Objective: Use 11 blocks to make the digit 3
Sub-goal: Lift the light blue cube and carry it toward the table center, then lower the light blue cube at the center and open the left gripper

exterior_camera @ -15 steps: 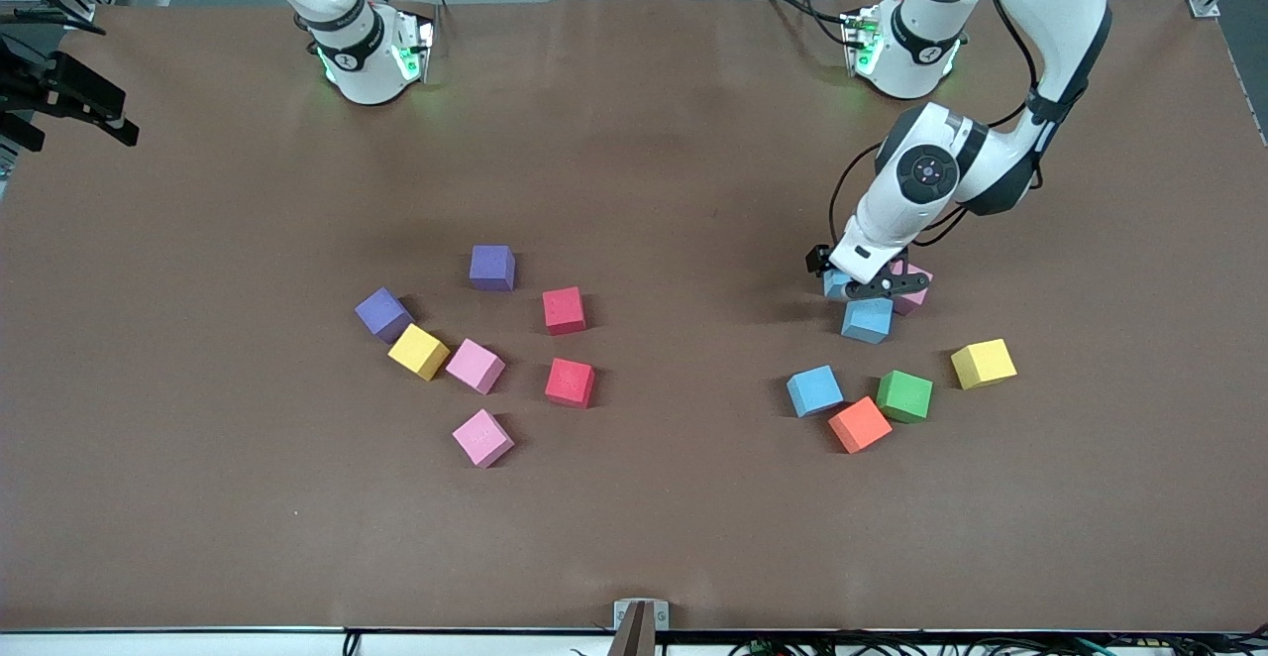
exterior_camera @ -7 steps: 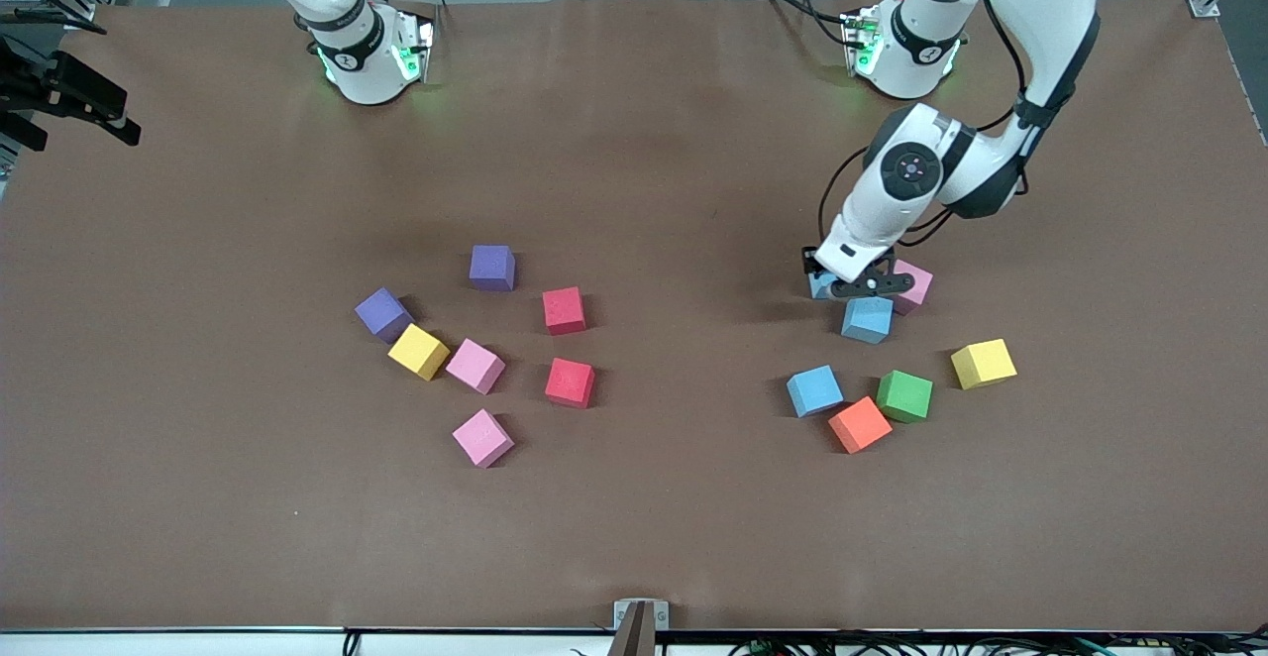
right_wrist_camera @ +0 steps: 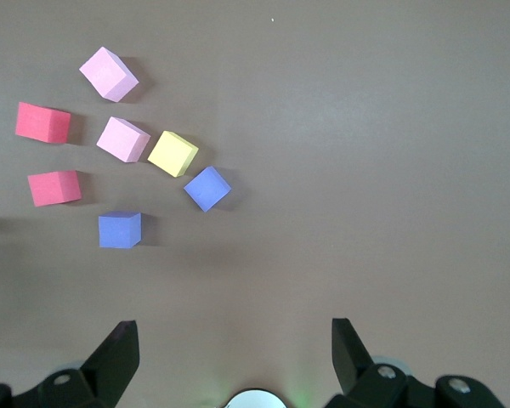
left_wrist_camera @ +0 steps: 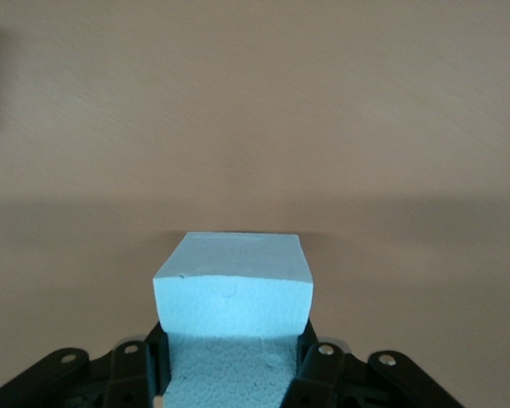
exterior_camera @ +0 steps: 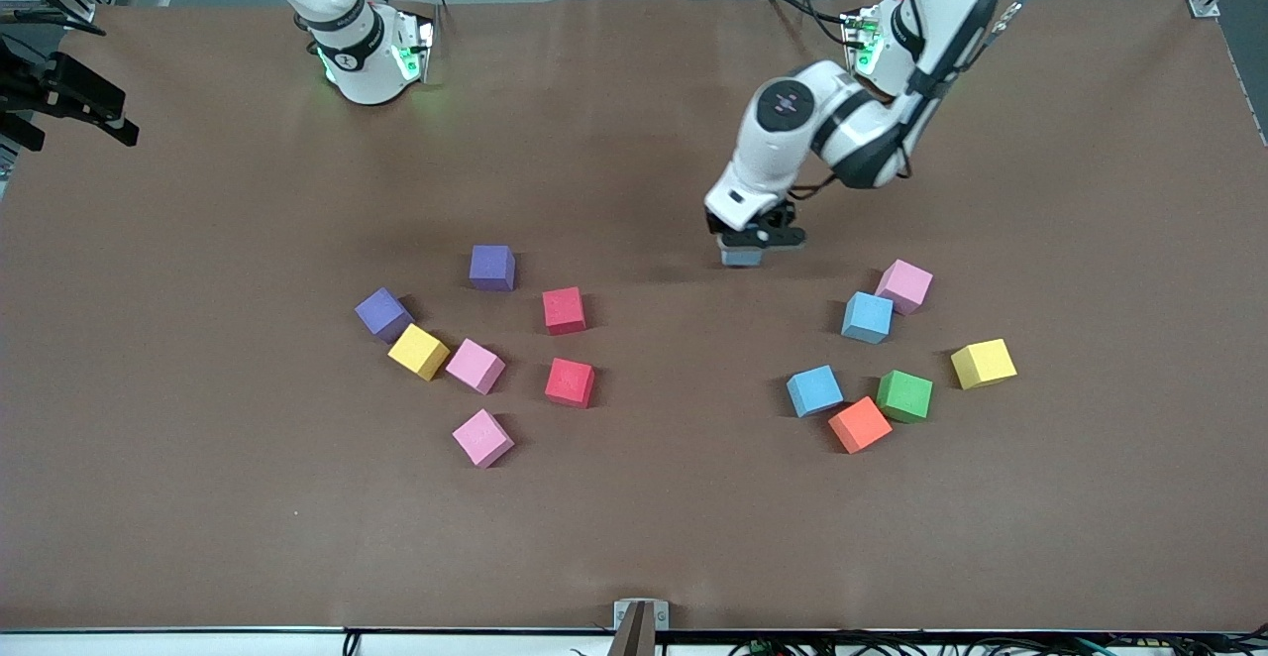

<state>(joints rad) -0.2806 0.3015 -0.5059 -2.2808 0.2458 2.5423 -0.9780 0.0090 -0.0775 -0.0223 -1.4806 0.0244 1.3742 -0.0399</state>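
Note:
My left gripper is shut on a light blue block and holds it over bare table between two loose groups of blocks. In the left wrist view the block fills the space between the fingers. Toward the left arm's end lie two light blue blocks, an orange, a green and a yellow. Toward the right arm's end lie two red, two pink and a yellow. No digit 3 is in view. My right gripper hangs open, high over the table.
Two purple cubes sit at the edge of the group toward the right arm's end. A paler lilac-pink cube touches a light blue block. My black right gripper juts in at the table edge by the right arm's end.
My left gripper shut on the light blue block beside the lilac-pink cube, lifted it and carried it toward the table's middle. The right arm has not moved.

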